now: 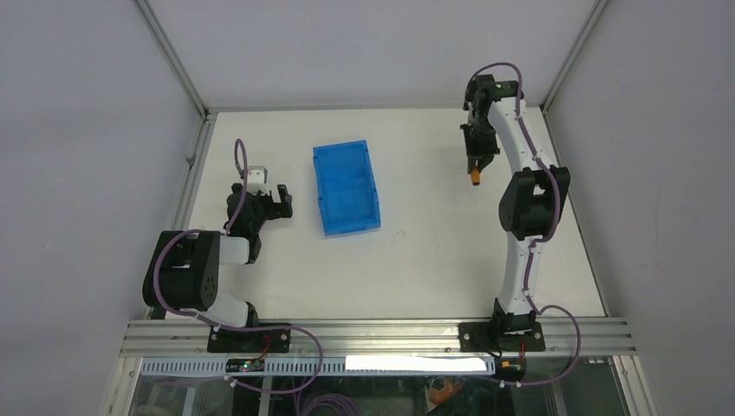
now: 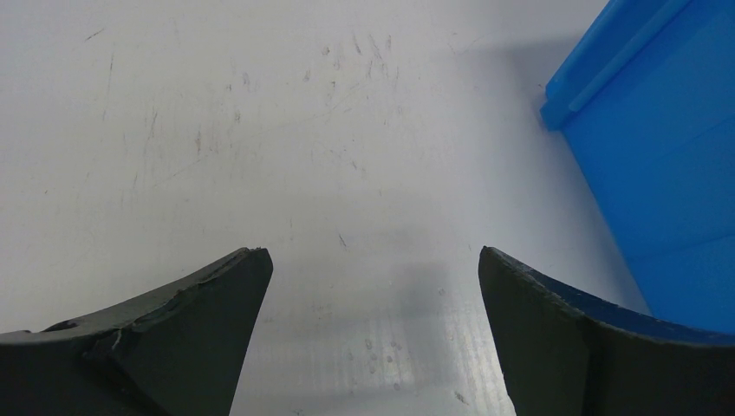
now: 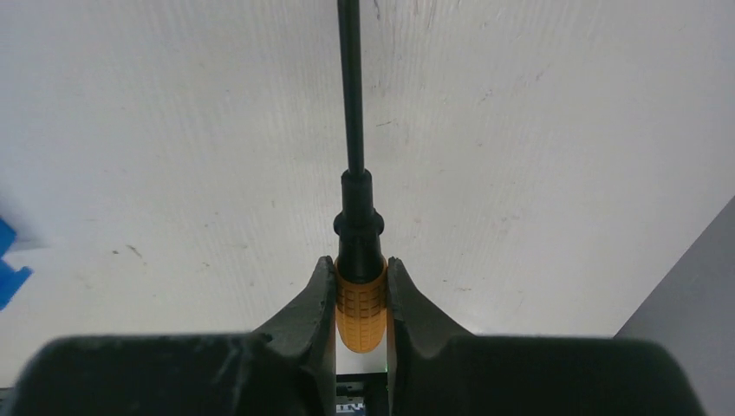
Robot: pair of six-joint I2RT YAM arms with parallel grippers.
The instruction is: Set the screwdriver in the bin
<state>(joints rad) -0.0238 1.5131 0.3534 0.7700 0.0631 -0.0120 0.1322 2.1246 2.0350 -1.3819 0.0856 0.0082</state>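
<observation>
The screwdriver (image 3: 360, 299) has an orange handle and a thin black shaft that runs straight up the right wrist view. My right gripper (image 3: 360, 276) is shut on that orange handle, one finger on each side. From above, the right gripper (image 1: 476, 165) is at the far right of the table, with the screwdriver's orange handle (image 1: 476, 179) showing below it. The blue bin (image 1: 347, 187) stands mid-table, well to the left of it. My left gripper (image 1: 279, 200) sits open just left of the bin, nothing between its fingers. The bin's corner (image 2: 641, 130) shows at right in the left wrist view.
White walls and aluminium frame rails (image 1: 178, 65) close in the table at the back and sides. The right wall (image 3: 693, 286) lies close to my right gripper. A metal rail (image 1: 373, 334) runs along the near edge.
</observation>
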